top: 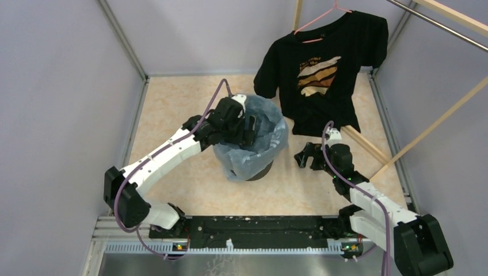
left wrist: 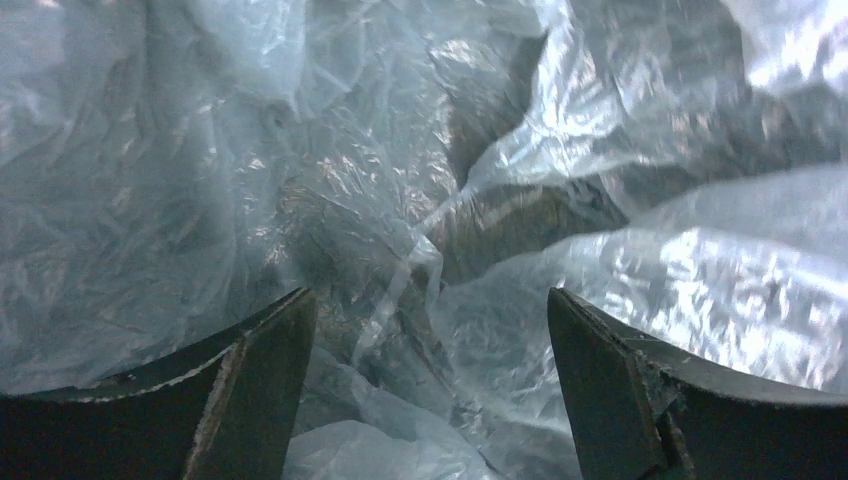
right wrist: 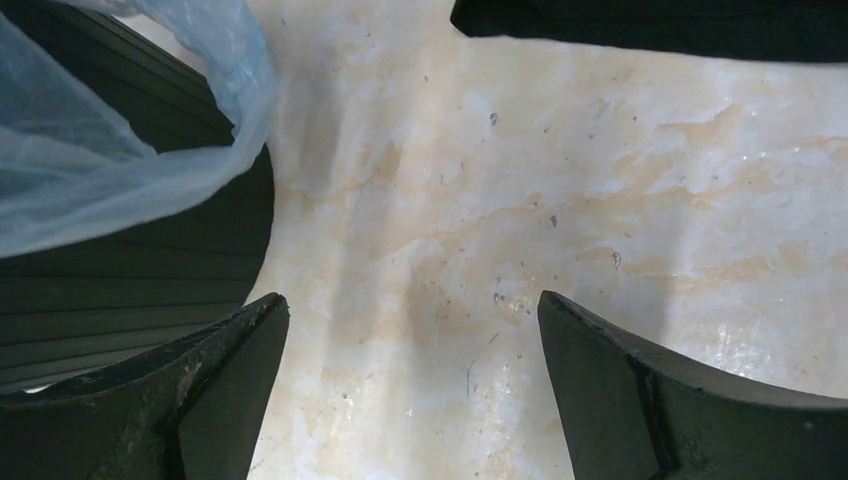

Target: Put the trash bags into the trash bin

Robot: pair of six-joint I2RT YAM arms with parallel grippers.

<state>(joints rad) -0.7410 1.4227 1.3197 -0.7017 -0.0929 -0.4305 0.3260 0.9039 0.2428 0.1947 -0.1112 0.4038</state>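
Note:
The pale-blue trash bag (top: 262,141) lines the round black trash bin (top: 262,171) in the middle of the floor, its film folded over the rim and hanging down the outside. My left gripper (top: 248,127) is inside the bin's mouth, open and empty, with wrinkled blue film (left wrist: 420,200) all around and below it. My right gripper (top: 303,156) is open and empty, low over the floor just right of the bin. In the right wrist view the bin's ribbed side (right wrist: 130,270) and the bag's hanging edge (right wrist: 110,150) are at the left.
A black printed T-shirt (top: 322,69) hangs on a pink hanger at the back right; its hem shows in the right wrist view (right wrist: 650,25). Wooden slats (top: 426,132) lean at the right. Grey walls enclose the marbled floor (top: 172,115).

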